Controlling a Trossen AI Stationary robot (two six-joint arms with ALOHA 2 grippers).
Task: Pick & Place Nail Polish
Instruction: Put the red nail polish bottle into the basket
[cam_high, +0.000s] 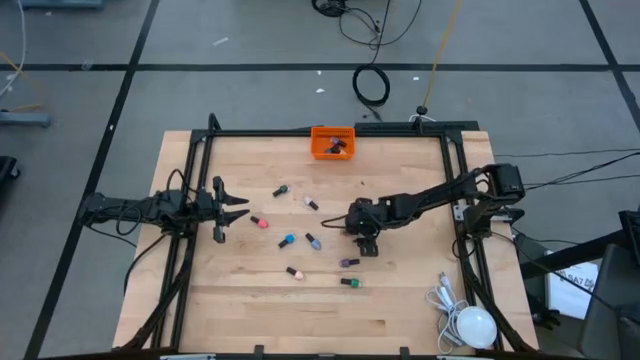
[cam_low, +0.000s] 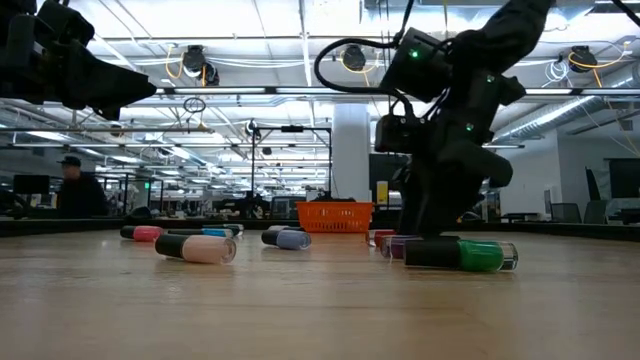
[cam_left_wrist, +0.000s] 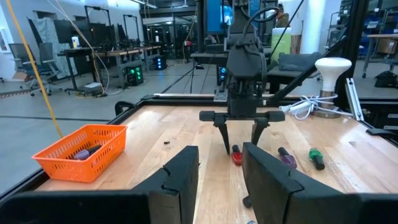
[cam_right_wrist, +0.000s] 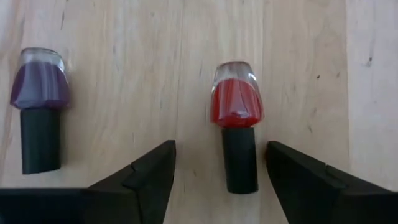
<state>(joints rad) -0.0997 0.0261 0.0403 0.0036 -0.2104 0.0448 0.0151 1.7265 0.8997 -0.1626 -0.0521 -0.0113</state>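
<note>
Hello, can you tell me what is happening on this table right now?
A two-armed robot is sorting small nail polish bottles into an orange bin at the far edge of the table. The right gripper hangs open over a red bottle lying on the wood, one finger on each side of its dark cap, not yet gripping. A purple bottle lies beside it. The left gripper waits at the left side. Several bottles still lie scattered on the table, and a few are already in the bin.

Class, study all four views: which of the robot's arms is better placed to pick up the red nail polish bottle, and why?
The right. The right gripper hangs open directly over the red bottle, its fingers on either side of the dark cap. The left gripper waits near the table's left edge, far from that bottle.
</note>
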